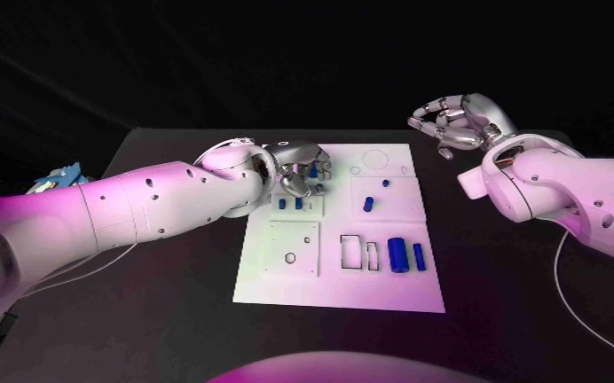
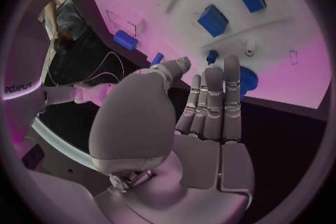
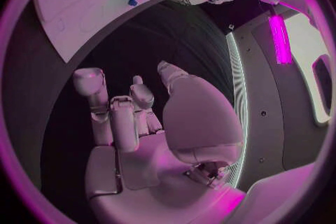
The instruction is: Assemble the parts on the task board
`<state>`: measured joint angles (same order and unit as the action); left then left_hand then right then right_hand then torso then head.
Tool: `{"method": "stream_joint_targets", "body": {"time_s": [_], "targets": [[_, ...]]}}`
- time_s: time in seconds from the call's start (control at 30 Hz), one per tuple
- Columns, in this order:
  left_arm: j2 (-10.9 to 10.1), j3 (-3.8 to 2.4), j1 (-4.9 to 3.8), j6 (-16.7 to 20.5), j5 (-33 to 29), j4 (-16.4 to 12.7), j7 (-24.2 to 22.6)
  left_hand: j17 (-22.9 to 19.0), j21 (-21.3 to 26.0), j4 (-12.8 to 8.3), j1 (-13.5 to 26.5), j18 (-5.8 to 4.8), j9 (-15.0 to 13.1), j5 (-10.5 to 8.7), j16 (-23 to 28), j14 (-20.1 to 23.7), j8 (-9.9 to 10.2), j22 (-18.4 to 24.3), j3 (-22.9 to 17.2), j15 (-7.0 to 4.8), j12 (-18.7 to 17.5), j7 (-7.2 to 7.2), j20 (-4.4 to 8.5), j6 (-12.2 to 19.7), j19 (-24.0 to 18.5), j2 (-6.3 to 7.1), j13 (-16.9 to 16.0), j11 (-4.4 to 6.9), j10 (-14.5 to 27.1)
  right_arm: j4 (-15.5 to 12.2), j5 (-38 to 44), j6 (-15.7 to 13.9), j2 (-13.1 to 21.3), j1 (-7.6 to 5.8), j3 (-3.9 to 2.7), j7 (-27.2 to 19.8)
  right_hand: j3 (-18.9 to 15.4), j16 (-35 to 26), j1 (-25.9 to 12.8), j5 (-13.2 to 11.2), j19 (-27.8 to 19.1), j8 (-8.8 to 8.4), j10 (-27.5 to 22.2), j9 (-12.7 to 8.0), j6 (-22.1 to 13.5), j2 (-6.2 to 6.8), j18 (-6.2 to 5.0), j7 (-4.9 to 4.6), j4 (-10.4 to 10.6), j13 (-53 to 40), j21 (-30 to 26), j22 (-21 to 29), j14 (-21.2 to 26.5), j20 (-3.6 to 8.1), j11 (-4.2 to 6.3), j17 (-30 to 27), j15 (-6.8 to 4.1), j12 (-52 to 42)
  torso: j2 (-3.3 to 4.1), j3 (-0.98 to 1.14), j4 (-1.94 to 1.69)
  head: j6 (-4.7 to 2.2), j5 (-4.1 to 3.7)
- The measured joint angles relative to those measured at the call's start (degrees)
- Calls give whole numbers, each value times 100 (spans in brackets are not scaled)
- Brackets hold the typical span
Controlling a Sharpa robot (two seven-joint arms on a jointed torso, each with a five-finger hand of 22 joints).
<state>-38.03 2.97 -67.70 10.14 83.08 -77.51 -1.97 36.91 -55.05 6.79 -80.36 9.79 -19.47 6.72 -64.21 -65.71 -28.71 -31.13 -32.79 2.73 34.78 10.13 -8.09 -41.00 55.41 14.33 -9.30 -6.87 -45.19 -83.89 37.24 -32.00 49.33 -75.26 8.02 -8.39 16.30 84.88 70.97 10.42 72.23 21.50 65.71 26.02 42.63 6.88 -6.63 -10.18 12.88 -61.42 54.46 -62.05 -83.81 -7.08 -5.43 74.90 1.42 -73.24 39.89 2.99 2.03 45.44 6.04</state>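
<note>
1. Several small blue parts [image 1: 397,254] sit on the task board [image 1: 384,299], some just under my left hand [image 1: 297,170], which hovers over the board's far-left area, fingers side by side, holding nothing that I can see.
2. Parts look rigid, light, smooth (probably slippery); I'd pinch across the short sides.
3. My right hand [image 1: 454,126] is curled, empty, raised well off the board's far-right corner.
4. Board edge lies near my left fingertips; black table [image 1: 167,330] open beyond.

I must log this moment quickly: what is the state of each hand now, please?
Left hand: over the task board, fingers bent and close together above the blue parts; a grip cannot be told.
Right hand: raised beyond the board's far right corner, fingers curled, holding nothing.
</note>
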Motion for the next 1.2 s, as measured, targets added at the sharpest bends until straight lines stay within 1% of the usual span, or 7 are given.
{"method": "stream_joint_targets", "body": {"time_s": [0.27,0.53,0.6,0.87,0.93,1.03,1.2], "targets": [[161,2,4,-157,422,230,10,297,-114,0,0,0,100,-6,-341,-242,97,-74,0,8,-114,-1,-1,-40,81,0,114,0,0,4,-3,0,-13,6,-1,-1,0,0,0,0,0,0,0,0,0,0,0,0,0,0,0,0,0,0,0,0,0,0,-1,0,3,-4,-1],[239,-21,4,-255,578,316,37,435,-199,-26,-33,-1,147,-6,-491,-341,123,-126,-26,4,-117,-11,-1,-132,122,-33,164,-20,-19,5,-4,1,-13,10,0,-2,0,0,0,0,0,0,0,0,0,0,0,0,0,0,0,0,0,0,0,0,0,0,-2,5,4,-8,-14],[263,-23,3,-279,602,336,50,456,-247,-52,-78,0,163,-6,-542,-377,157,-141,-53,-9,-151,-21,-1,-184,122,-78,181,-40,-40,5,-4,1,-12,10,0,-2,0,0,0,0,0,0,0,0,0,0,0,0,0,0,0,0,0,0,0,0,0,0,-3,7,3,-4,-18],[369,-25,3,-388,676,436,126,742,-432,-106,-167,-1,226,-6,-815,-597,200,-250,-243,-26,-179,-20,41,-369,164,-167,258,11,-214,6,-4,1,-21,12,1,-3,-16,0,0,0,0,0,0,-6,-21,0,0,21,16,-1,0,0,0,0,0,0,0,0,-3,5,-1,-1,-16],[380,-25,3,-413,687,454,149,775,-446,-120,-167,0,233,-6,-826,-627,200,-266,-266,-56,-179,-20,41,-368,164,-167,265,10,-257,7,-5,1,-23,14,1,-3,-16,0,0,0,0,0,0,-6,-21,0,0,21,16,-1,0,0,0,0,0,0,0,0,-4,5,-1,-1,-14],[391,-26,3,-443,698,477,175,798,-475,-144,-167,-1,243,-6,-868,-648,200,-287,-290,-36,-179,-21,41,-409,163,-167,271,18,-293,7,-5,1,-24,14,0,-3,-16,0,0,0,0,0,0,-6,-21,0,0,21,16,-1,0,0,0,0,0,0,0,0,-4,5,-1,4,-16],[408,-28,3,-473,710,506,207,835,-558,-167,-198,0,256,-6,-900,-679,229,-357,-344,-68,-179,-22,71,-450,193,-198,279,31,-358,8,-5,1,-25,16,0,-3,-16,0,0,0,0,0,0,-6,-21,0,0,21,16,-1,0,0,0,0,0,0,0,0,-4,5,-4,10,-22]]}}
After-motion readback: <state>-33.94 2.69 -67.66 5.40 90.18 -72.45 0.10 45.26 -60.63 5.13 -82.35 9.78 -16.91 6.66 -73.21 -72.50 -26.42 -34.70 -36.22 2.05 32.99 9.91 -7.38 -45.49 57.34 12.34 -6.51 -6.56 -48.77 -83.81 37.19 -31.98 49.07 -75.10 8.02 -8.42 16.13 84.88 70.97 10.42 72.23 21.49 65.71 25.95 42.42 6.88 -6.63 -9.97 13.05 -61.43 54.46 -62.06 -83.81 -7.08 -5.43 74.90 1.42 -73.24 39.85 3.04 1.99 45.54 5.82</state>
